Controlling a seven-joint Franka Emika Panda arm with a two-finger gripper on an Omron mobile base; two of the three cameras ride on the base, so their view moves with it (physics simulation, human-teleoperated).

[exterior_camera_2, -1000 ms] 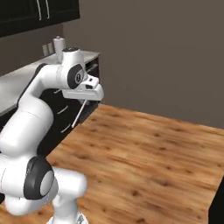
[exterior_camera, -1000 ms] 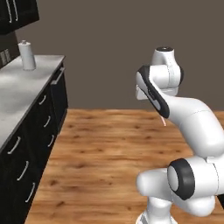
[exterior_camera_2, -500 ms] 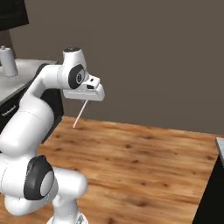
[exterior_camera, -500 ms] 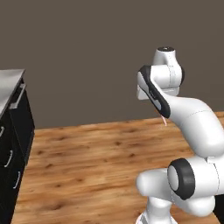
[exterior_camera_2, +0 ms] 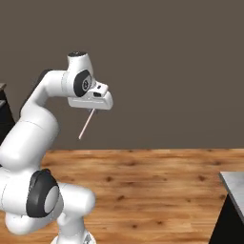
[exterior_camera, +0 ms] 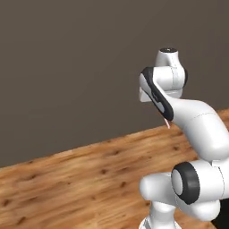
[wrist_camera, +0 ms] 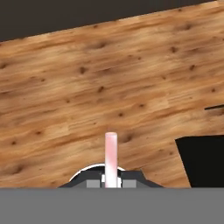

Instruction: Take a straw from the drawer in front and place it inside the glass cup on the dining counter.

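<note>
End effector (exterior_camera_2: 92, 110): closed tight on the straw, up high in the air over the wood floor (exterior_camera_2: 157, 186).
Straw (exterior_camera_2: 86, 125): thin and pale pink, held at its top end, tip slanting down toward 7 o'clock in the right base view.
Counter (exterior_camera_2: 235, 183): a grey corner at 4 o'clock, well apart from the straw.

straw (exterior_camera: 168, 124): in my left base view my own forearm covers all but its lower tip.
gripper (wrist_camera: 111, 181): at the bottom of my hand view the grey band sits just below my fingertips.
counter corner (exterior_camera_2: 234, 188): cut by the right edge, lower right; possibly the dining counter.
</note>
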